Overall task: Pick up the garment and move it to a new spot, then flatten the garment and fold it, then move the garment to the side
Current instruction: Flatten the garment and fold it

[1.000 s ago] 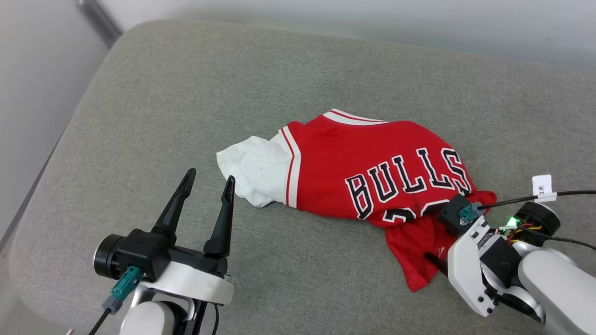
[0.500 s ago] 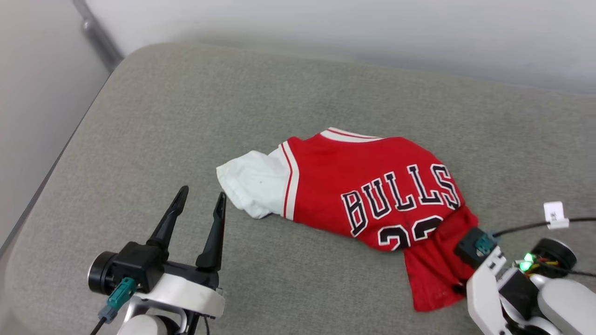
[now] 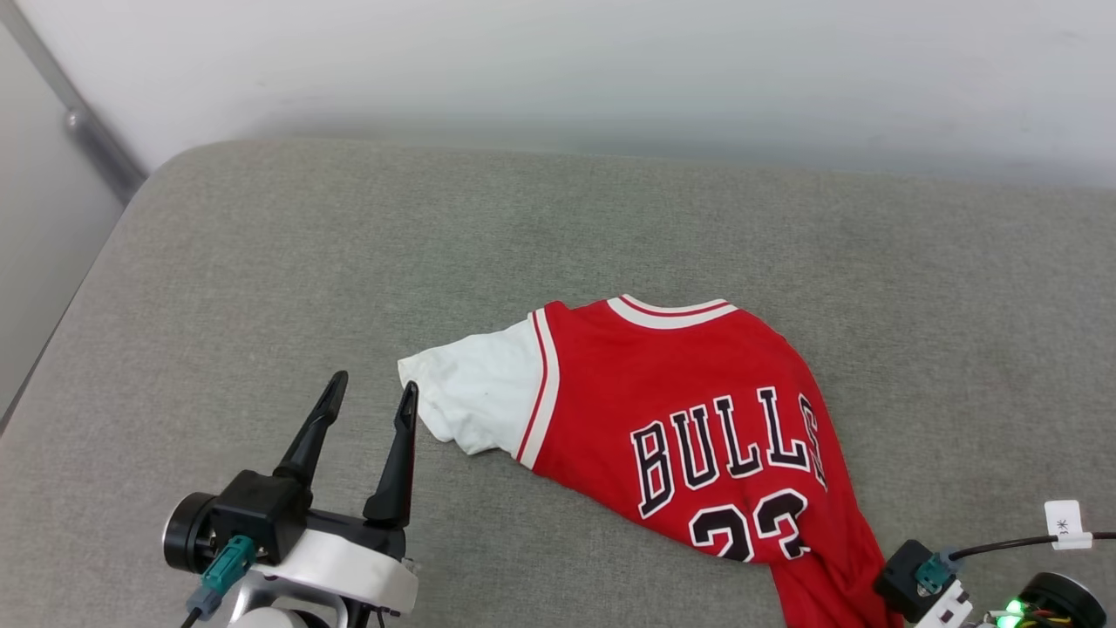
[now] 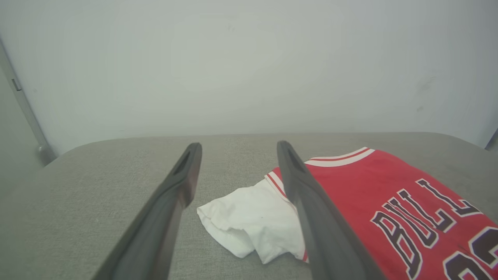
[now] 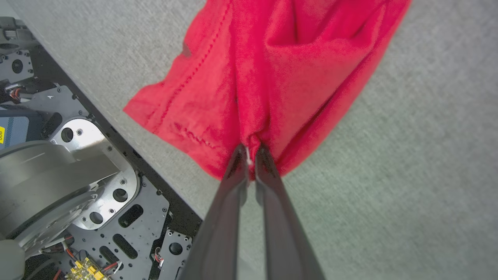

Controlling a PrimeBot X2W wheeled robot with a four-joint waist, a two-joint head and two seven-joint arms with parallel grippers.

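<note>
the task looks to be in its first step. the right gripper (image 5: 251, 149) is pinched tight on a bunch of red cloth near the hem (image 5: 186, 128) of the jersey (image 3: 689, 419), so a grasp is made, but most of the jersey lies on the grey cushion (image 3: 261, 262) and is not lifted clear. moving it to a new spot seems under way at best. flattening, folding and setting it aside are all left to do: the body is creased toward the hem, and one white sleeve (image 3: 475, 397) shows (the other is out of sight).

the left gripper (image 3: 374, 382) hovers with its fingers spread wide and nothing between them, just beside the sleeve's cuff, on the robot's left of the jersey.

the jersey sits in the near middle of the cushion, print side up. its long axis runs on a slant: the striped collar (image 3: 670, 311) points away toward the wall, and the hem trails toward the robot's near right, ending close to the cushion's near edge. the sleeve sticks out to the robot's left. the lettering tilts with that slant.
</note>
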